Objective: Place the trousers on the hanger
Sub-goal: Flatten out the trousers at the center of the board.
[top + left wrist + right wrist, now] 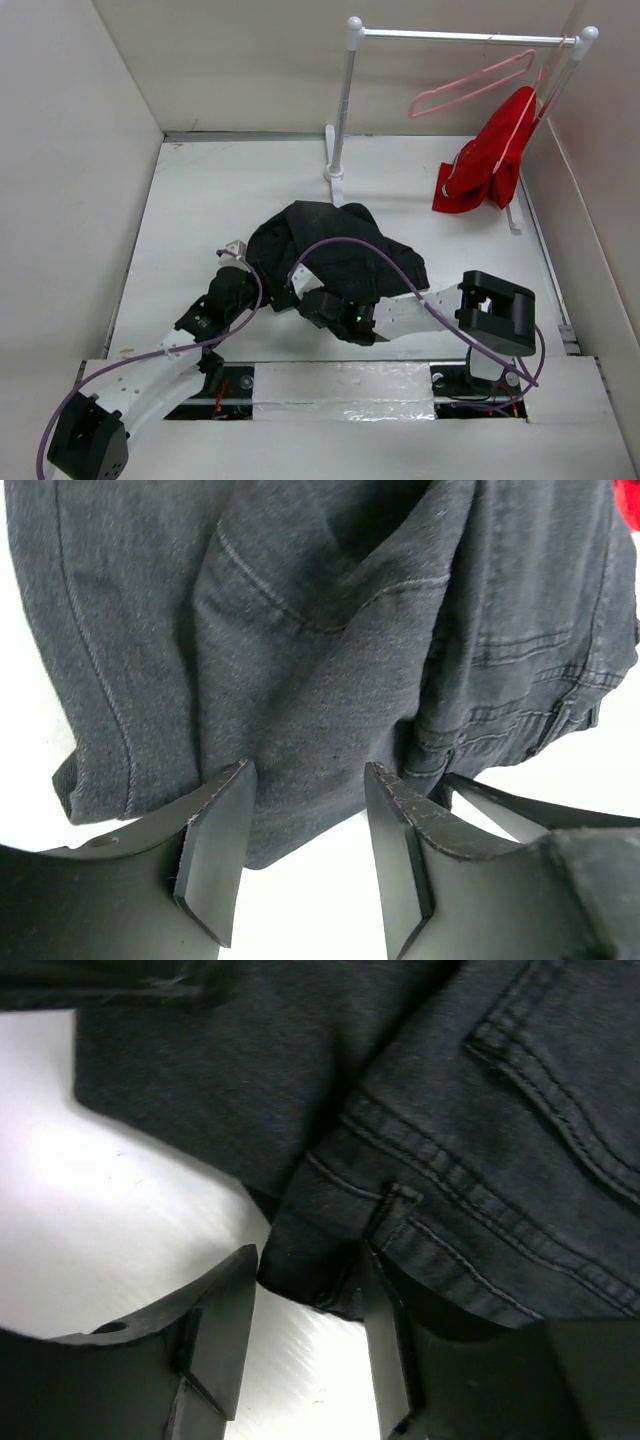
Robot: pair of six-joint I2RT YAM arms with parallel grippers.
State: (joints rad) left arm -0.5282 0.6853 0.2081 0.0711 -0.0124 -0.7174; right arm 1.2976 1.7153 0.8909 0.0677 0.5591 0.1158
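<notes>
My left claw (307,780) stands with its fingers apart. The near edge of the black denim trousers (330,630) lies loose in the gap, and nothing is pinched there. My right claw (308,1260) is apart as well, straddling a corner of the waistband (440,1195) just beside a belt loop (392,1200). The cloth brushes one finger, but I see no squeeze on it.

I have both wrists low over the white table (200,200), reaching in from the near side, because the trousers sit there as one crumpled heap between my arms and only the near edges give me something to get round. I chose the waistband for the right claw on purpose. It is doubled, stitched denim, so I judge it stiff enough to hold without sliding. The left claw faces a softer folded edge, where I expect I could catch only one layer.

The pale-pink hanger (470,85) hangs empty by its hook from the rail (460,36) at the far right, well apart from the trousers, with a red garment (490,165) just beside and below it. So I judge the task barely begun: nothing is on the hanger yet. The next move calls for two firm holds along the waist so the legs drop free. Lifting one corner alone would probably just drag the whole bundle.
</notes>
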